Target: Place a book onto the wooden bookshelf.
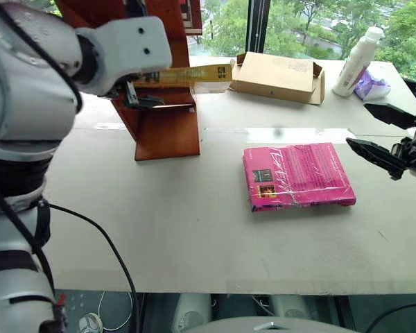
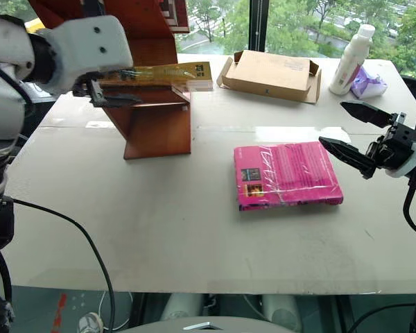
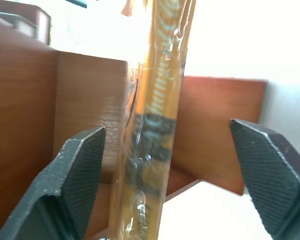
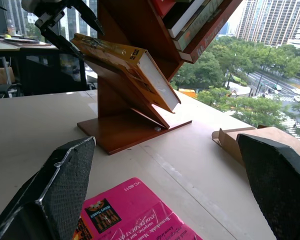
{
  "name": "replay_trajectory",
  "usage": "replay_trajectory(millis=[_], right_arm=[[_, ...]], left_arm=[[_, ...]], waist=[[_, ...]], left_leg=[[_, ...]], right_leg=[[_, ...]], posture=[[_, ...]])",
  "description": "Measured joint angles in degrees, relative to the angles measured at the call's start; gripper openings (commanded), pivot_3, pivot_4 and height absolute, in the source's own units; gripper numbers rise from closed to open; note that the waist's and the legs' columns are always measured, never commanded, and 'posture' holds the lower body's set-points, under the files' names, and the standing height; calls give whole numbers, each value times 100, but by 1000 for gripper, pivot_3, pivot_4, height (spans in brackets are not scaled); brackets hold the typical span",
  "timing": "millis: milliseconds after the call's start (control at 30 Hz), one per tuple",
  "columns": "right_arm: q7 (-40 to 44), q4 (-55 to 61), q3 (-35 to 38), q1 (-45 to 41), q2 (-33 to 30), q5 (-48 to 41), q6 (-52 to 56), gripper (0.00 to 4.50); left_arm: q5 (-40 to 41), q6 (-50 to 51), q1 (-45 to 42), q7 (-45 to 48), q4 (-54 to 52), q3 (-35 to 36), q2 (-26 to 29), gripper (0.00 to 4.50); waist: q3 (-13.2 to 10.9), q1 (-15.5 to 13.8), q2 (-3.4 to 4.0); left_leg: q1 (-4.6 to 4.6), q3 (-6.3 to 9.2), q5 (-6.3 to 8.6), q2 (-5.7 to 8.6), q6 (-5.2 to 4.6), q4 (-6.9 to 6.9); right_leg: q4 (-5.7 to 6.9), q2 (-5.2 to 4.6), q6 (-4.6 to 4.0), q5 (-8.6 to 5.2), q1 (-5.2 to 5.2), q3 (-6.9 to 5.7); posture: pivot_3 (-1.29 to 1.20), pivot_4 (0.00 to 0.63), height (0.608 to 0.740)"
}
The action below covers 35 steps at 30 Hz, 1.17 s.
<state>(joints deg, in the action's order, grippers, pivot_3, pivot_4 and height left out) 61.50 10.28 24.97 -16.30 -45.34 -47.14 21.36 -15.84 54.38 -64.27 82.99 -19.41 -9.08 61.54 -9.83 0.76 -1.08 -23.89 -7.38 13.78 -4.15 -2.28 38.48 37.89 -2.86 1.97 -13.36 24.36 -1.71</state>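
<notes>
The book [image 1: 187, 75], yellow-orange and plastic-wrapped, lies tilted on a slanted board of the wooden bookshelf [image 1: 168, 132] at the table's back left, and one end of it sticks out to the right. My left gripper [image 4: 65, 22] is at the book's other end. Its fingers [image 3: 75, 170] stand wide apart on either side of the spine [image 3: 157, 115], so it is open. My right gripper [image 1: 357, 125] hovers open at the right edge, just beside the pink book [image 1: 297, 175], with nothing between its fingers.
The pink book lies flat in the middle right of the white table [image 1: 194, 229]. An open cardboard box [image 1: 277, 75], a white bottle [image 1: 357, 61] and a purple wrapper [image 1: 372, 87] stand along the back. More books sit on the bookshelf's upper tier [image 4: 190, 15].
</notes>
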Motion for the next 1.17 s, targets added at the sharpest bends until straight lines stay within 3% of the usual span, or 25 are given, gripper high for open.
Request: replay_trajectory(millis=[233, 367, 467, 500, 533, 600, 767, 833, 1000, 1167], right_arm=[[-60, 4, 22, -107, -33, -118, 132, 4500], [-63, 4, 34, -268, -152, -211, 250, 4500], [-78, 0, 70, -273, -157, -263, 328, 4500], [-85, 1, 78, -253, -176, -260, 343, 4500], [-106, 12, 79, -208, -191, -254, 358, 4500], [-152, 78, 73, -61, -268, -168, 392, 4500], [-155, 31, 78, 924, -664, 570, 346, 4500], [-41, -38, 144, 1394, -788, 831, 243, 4500], [429, -590, 813, 2646, -944, 1384, -94, 4500], [571, -1011, 1001, 2901, -1048, 1726, -431, 4500]], left_arm=[[1379, 1635, 223, 1, -840, 1202, -127, 3920], [2731, 3417, 177, 41, -1673, 2355, -1015, 3920], [3285, 3734, 681, -246, -2043, 2872, -1429, 3920], [3307, 3710, 909, -464, -2260, 3049, -1820, 3920], [3346, 3595, 1413, -846, -2621, 3207, -2462, 3920], [3447, 3541, 2115, -1252, -2908, 3174, -3108, 3920], [3587, 2349, 3771, -2217, -2974, 3157, -3989, 3920], [3636, 1849, 4369, -2343, -2893, 3159, -3996, 3920], [3522, -53, 6559, -2182, -1914, 3362, -3352, 3920], [3419, -1385, 7282, -2038, -1070, 3428, -2800, 3920]], waist=[[-7, -37, -13], [-7, -24, -14], [-6, 1, -12], [-2, -3, -4], [5, -10, 6], [2, -15, 1], [0, -45, -8], [1, -50, -8], [4, -6, -5], [9, -13, -7]], left_leg=[[4, 14, 10, 2, -18, 11], [4, 22, 6, 2, -10, 20], [12, 28, -2, 2, 3, 19], [15, 29, -3, 2, 4, 18], [18, 32, -3, 6, 4, 23], [8, 36, -3, 5, 4, 30], [11, 45, -2, 6, 3, 31], [16, 46, 6, 6, -11, 31], [22, 46, 14, 2, -21, 23], [28, 53, 16, -3, -20, 25]], right_leg=[[11, 0, 20, -11, -9, -7], [14, 2, 22, -11, -13, -8], [20, 7, 10, -5, -17, -4], [16, 7, 2, 0, -23, -4], [13, 3, 0, 1, -33, -6], [12, 3, -1, 3, -32, -7], [5, -1, -3, 2, -42, -4], [5, -1, -4, 2, -46, -7], [1, -3, -25, -12, -43, -17], [2, -22, -23, -13, -43, -26]], posture=[[0, 150, 733], [0, 150, 733], [0, 150, 733], [0, 150, 733], [0, 150, 733], [0, 150, 733], [0, 150, 733], [0, 150, 733], [0, 150, 733], [0, 150, 733]])
